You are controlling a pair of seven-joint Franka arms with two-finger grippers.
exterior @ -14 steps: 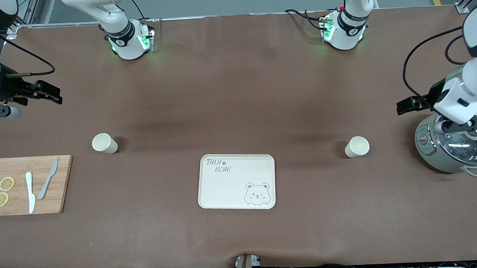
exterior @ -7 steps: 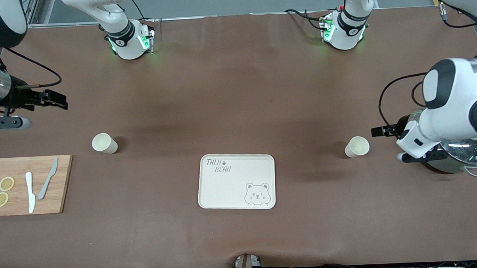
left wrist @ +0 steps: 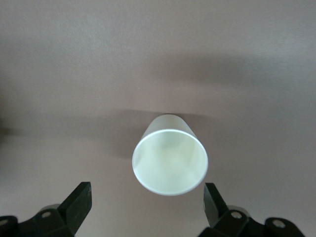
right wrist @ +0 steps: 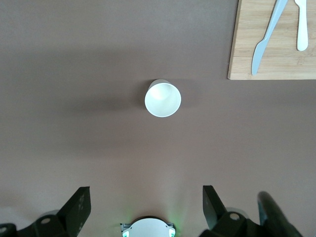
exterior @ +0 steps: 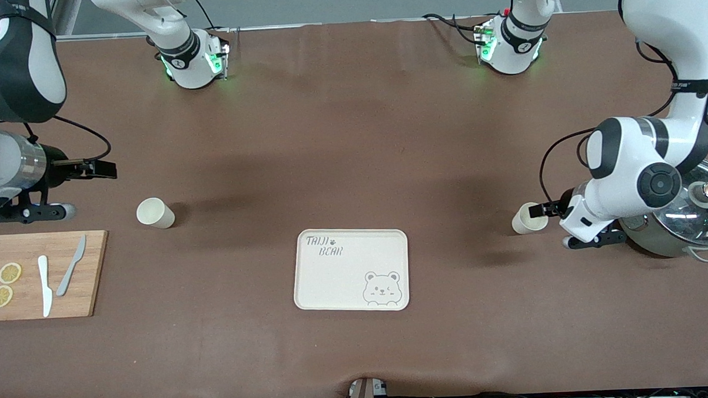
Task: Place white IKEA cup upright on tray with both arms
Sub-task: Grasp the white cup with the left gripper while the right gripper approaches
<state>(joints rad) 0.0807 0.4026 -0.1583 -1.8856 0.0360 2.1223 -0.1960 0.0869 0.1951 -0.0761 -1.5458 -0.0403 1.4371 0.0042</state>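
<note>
Brown tabletop, frame's right: the left gripper (exterior: 544, 209), jaws spread, has closed in on its white cup (exterior: 529, 218); the right gripper (exterior: 97, 169), released, trails, upper left.

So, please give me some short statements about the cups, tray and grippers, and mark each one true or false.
1. The tray holds a cup. False: it holds nothing.
2. The left gripper is open beside a cup. True.
3. The right gripper grips the other cup. False: it is open in the air, apart from that cup.
4. Both cups lie on their sides. False: both stand upright.
5. Two knives lie on the board. True.
</note>
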